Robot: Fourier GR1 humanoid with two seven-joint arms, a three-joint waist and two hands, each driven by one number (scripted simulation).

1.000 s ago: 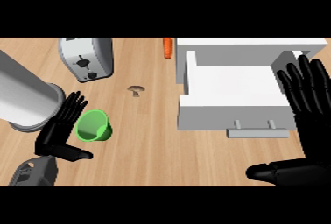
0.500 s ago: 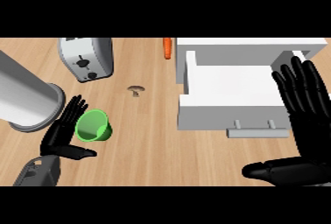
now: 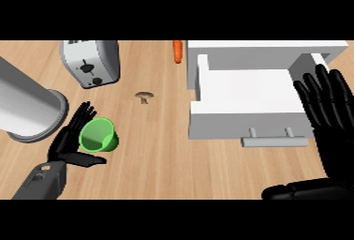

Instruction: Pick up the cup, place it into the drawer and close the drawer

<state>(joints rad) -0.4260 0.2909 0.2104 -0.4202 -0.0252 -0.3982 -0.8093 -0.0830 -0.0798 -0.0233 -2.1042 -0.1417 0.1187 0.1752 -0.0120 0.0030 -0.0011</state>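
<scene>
Left hand (image 3: 69,143), fingers straight, cups the green cup (image 3: 98,135). Right hand (image 3: 330,105) rests spread, holding nothing, covering the open drawer (image 3: 242,101) edge.

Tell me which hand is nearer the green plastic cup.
Left. The left hand is right beside the green plastic cup, open fingers along its left side. The right hand stands open far across the counter, by the white open drawer.

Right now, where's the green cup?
In the head view the green cup sits on the counter at lower left, cradled against the open left hand, just right of the grey cylinder and below the toaster.
</scene>
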